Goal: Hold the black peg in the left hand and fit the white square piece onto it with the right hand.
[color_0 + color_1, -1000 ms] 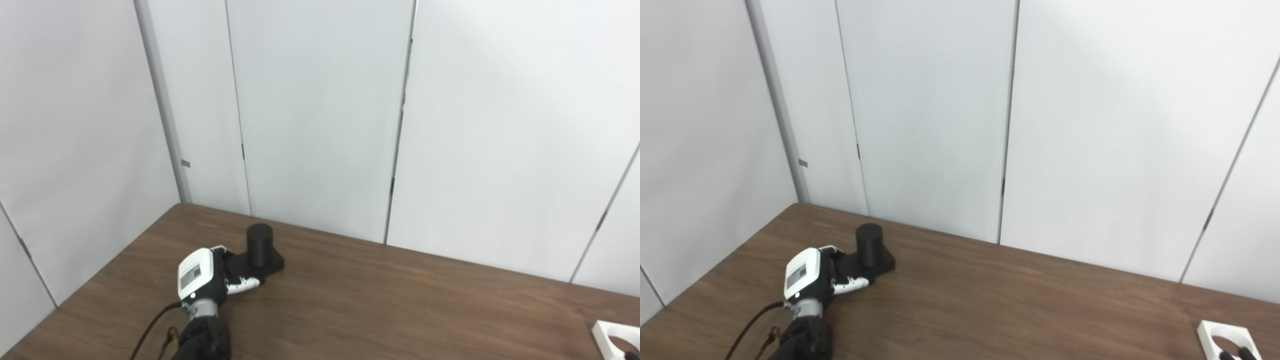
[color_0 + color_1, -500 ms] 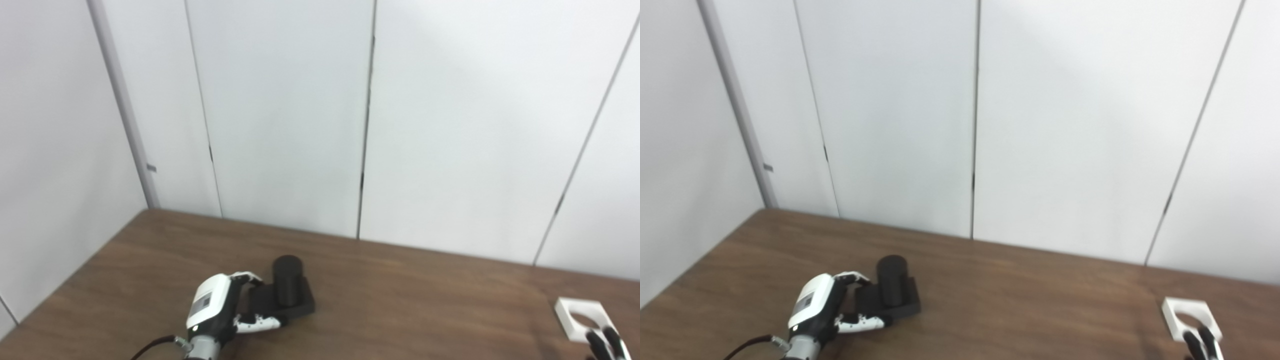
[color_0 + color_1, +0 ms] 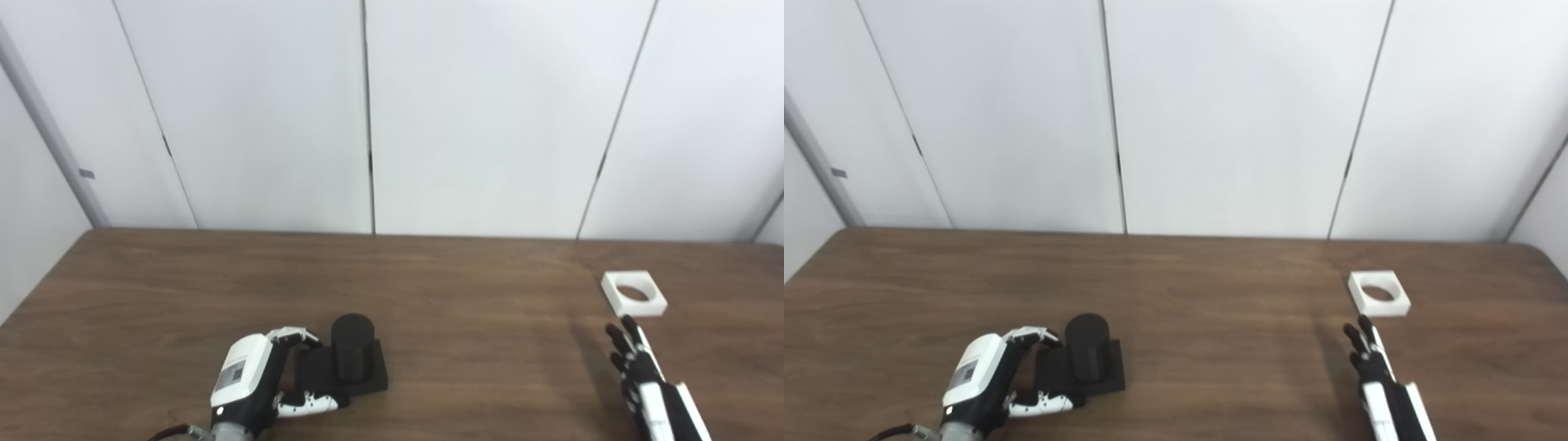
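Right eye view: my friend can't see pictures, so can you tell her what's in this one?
A robot's left hand grips the flat base of an upright black peg on a brown wooden table. On the right, its open right hand reaches toward a white square piece with a round hole, not touching it yet. White wall panels stand behind.

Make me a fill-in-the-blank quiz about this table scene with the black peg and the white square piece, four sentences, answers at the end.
1. The black cylindrical peg stands upright on a flat black ____ base.
2. The left hand has its fingers at the peg's base, while the right hand holds ____.
3. The white square piece has a ____ hole through its middle.
4. The white square piece lies flat on the brown wooden table, just ____ the right hand's fingertips.

Missing words: square; nothing; round; beyond
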